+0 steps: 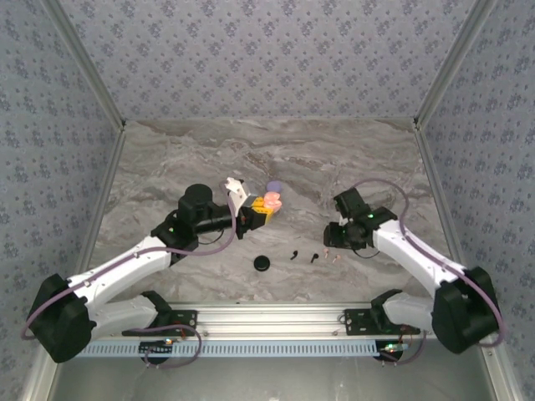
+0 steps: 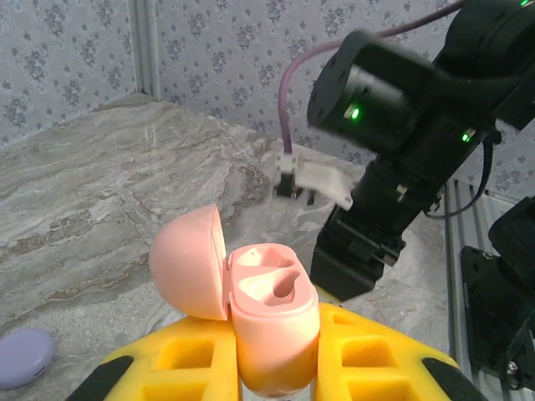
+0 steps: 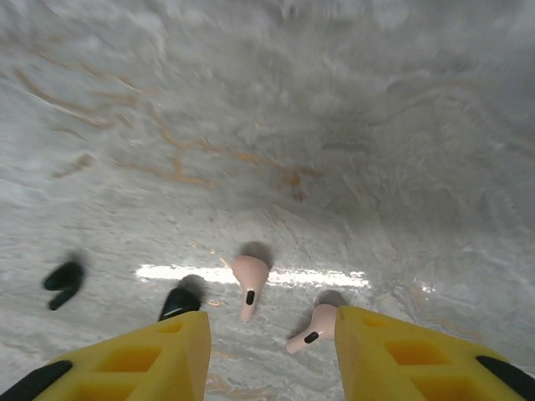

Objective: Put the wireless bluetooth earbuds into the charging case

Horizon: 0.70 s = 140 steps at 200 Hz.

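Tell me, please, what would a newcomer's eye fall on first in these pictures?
The pink charging case, its lid flipped open and both wells empty, sits clamped in the left gripper. In the right wrist view, two pale pink earbuds lie on the marble table just ahead of the right gripper, whose yellow fingers are parted, with black earbuds off to their left.

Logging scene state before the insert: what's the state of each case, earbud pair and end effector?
pink charging case: lid open, wells empty
left end effector: shut on pink charging case
pink earbuds: loose on table
right end effector: open, over pink earbuds
black earbuds: loose on table
lilac case: closed, on table
black case: closed, on table
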Each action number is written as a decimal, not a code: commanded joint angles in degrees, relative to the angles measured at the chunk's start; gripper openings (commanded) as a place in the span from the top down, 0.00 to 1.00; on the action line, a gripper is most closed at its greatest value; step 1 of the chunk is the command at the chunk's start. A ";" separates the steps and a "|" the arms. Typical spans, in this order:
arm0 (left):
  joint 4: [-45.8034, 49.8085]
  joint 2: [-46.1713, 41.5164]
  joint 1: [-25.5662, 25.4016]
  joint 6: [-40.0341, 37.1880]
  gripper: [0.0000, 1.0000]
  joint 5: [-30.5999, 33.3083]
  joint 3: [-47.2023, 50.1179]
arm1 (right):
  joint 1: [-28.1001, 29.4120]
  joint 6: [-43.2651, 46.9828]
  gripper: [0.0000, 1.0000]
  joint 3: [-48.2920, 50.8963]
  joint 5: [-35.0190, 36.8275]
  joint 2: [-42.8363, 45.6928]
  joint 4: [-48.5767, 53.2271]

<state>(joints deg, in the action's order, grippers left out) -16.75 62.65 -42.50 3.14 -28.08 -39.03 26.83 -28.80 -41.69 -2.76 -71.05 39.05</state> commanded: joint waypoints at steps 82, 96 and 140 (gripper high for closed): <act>0.06 -0.89 -0.33 -1.51 1.00 2.02 -0.62 | 4.44 -2.89 0.58 -0.72 3.45 -9.87 -3.51; 0.15 -0.84 -0.30 -1.55 1.00 2.06 -0.68 | 5.06 -3.01 0.58 -0.94 3.51 -10.72 -3.86; 0.41 -0.95 -0.32 -1.54 1.00 2.30 -0.90 | 6.56 -2.93 0.63 -2.17 5.02 -13.59 -3.45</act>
<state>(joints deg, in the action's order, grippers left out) -16.49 62.67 -42.52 2.55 -26.09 -39.00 32.64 -30.68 -42.06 -0.05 -83.09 35.09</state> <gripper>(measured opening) 0.206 0.379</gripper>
